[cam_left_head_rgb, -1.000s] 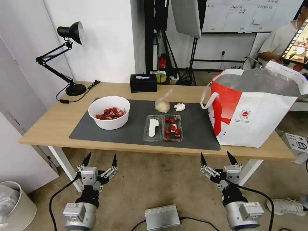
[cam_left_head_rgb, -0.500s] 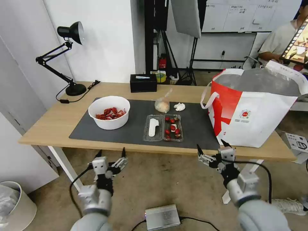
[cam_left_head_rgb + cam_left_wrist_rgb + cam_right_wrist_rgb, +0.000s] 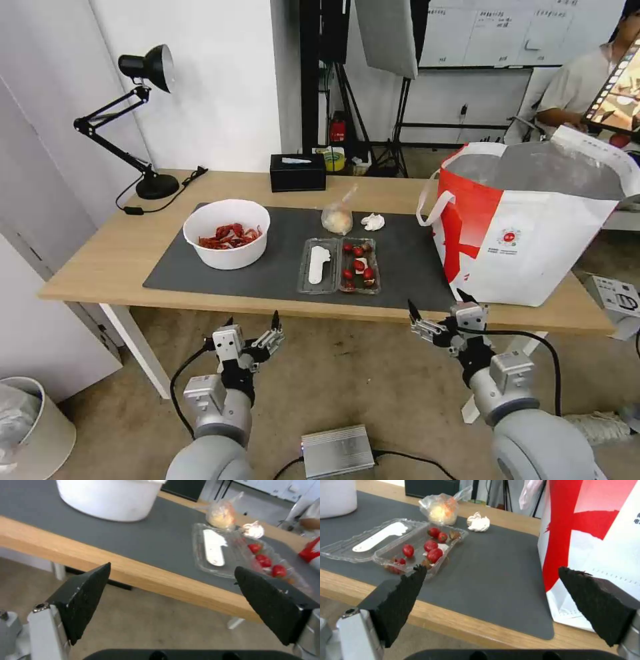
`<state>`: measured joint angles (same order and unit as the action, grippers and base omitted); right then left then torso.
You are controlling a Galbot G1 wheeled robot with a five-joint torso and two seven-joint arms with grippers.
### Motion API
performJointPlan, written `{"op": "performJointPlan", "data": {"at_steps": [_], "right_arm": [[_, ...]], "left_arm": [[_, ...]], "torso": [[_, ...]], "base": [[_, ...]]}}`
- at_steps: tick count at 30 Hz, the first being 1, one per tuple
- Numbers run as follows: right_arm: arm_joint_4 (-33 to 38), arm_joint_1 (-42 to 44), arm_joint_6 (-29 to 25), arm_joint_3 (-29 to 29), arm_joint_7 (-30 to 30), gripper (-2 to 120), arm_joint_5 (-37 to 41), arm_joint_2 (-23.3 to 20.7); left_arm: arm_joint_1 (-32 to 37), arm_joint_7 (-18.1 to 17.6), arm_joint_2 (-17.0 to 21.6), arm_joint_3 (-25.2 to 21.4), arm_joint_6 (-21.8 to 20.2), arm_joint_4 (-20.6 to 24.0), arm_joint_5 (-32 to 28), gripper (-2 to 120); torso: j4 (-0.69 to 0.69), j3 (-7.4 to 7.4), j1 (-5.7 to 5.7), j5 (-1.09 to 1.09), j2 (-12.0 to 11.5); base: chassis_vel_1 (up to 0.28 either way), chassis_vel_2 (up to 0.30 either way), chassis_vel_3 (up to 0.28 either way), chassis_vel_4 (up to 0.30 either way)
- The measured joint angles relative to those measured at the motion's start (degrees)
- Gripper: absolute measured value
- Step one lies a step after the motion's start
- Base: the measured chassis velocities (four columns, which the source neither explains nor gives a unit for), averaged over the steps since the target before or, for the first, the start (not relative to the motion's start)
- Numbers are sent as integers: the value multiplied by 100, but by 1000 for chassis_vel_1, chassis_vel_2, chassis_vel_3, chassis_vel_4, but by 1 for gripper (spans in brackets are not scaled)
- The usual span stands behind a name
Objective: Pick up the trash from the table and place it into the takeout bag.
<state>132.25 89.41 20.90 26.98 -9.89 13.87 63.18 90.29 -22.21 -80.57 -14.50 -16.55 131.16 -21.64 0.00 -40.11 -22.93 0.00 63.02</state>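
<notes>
1. Biggest on my screen is the table [image 3: 113,257], light wood with a dark grey mat [image 3: 280,263] across its middle.
2. At the table's right end I see the takeout bag [image 3: 533,247] standing upright with its mouth open, its near corner overlapping the mat's right edge.
3. On the mat's left part sits the white bowl [image 3: 227,233], with red crayfish shells inside.
4. My left gripper [image 3: 252,325] hangs below the table's front edge, roughly under the gap between bowl and tray, fingers spread wide and holding nothing.
5. My right gripper [image 3: 437,304] hovers at the front edge just beside the bag's near corner, equally wide apart and empty.
6. Mid-mat lies the clear hinged tray [image 3: 339,265], flapped open, with small red fruits in its right half.
7. Just behind the tray I see the knotted clear bag [image 3: 338,215].
8. Beside that bag, toward the takeout bag, rests the crumpled tissue [image 3: 373,221].
</notes>
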Motion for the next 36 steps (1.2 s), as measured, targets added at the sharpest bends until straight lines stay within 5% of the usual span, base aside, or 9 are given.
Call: {"op": "performJointPlan", "data": {"at_steps": [9, 13, 15, 21, 36], "right_arm": [[3, 16, -20, -27, 6, 100, -7, 19], [9, 23, -34, -45, 6, 100, -11, 30], [15, 45, -41, -52, 5, 100, -17, 44], [20, 90, -47, -86, 2, 100, -53, 104], [15, 188, -71, -101, -6, 100, -132, 183]], "left_arm": [[-355, -431, 20, 101, -449, 242, -1651, 100], [-572, -802, 12, 154, -651, 363, -2838, 100], [-794, -1241, 6, 159, -784, 446, -4032, 100], [-1194, -1860, -5, 85, -927, 478, -5407, 100], [-1853, -2151, -164, 293, -690, -77, -5825, 100]], "torso": [[0, 0, 0, 0, 0], [0, 0, 1, 0, 0], [0, 1, 1, 0, 0], [0, 1, 1, 0, 0], [0, 0, 1, 0, 0]], "base": [[0, 0, 0, 0], [0, 0, 0, 0], [0, 0, 0, 0], [0, 0, 0, 0], [0, 0, 0, 0]]}}
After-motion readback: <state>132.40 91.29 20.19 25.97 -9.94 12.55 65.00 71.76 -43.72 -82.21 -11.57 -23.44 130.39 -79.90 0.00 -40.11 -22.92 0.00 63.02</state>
